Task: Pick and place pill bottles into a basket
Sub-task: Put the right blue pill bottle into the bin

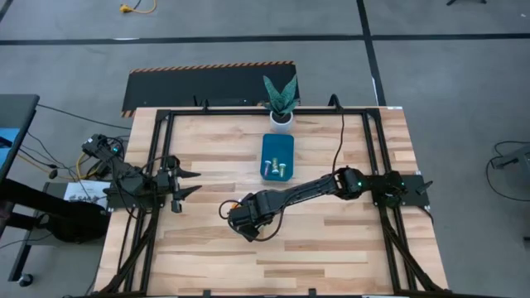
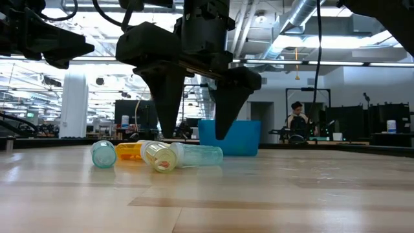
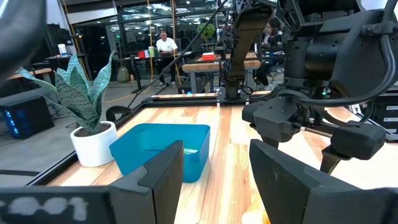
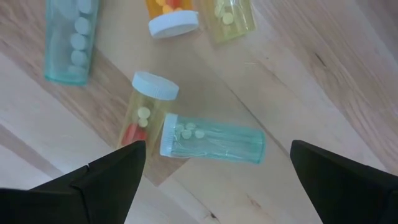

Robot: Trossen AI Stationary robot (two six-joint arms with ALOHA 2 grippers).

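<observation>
Several pill bottles (image 4: 211,142) lie on their sides in a loose cluster on the wooden desk (image 1: 331,248), a green one touching a yellow one cap to cap, with an orange, another yellow and another green close by. Directly above them hangs the right gripper (image 4: 217,168), its jaws spread wide and holding nothing. The teal basket (image 1: 278,157) sits farther back on the desk with a few bottles inside, near a white potted plant (image 1: 281,103). The left gripper (image 1: 189,184) waits at the desk's left side, jaws partly apart, empty.

Right hand (image 2: 194,133) pointing down, fingers spread wide, left hand (image 1: 192,183) waiting aside
</observation>
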